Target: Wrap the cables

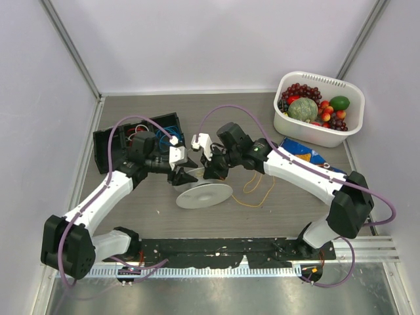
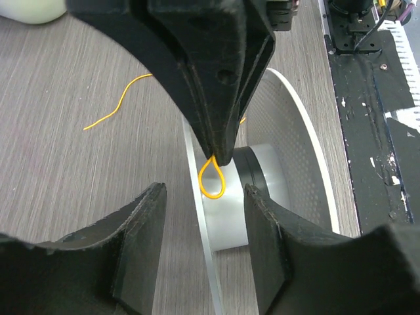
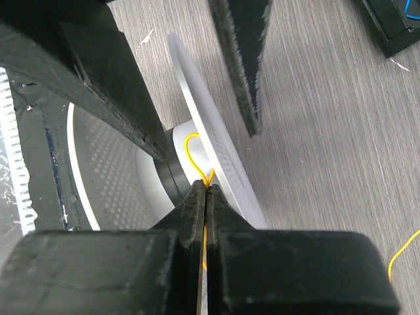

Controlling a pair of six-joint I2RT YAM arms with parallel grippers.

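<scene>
Yellow-orange cable [image 2: 211,186] loop pinched in right gripper [image 3: 205,194] at white spool [image 2: 298,131] hub — left gripper [image 2: 205,197] spread open, astride the flange.

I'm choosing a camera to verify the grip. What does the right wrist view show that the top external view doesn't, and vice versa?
Only right wrist: the right gripper, jaws shut on a small loop of the yellow wire beside the hub of the white spool. Only top external: the fruit bin and the blue bag. Both: the spool and loose wire on the table.
</scene>
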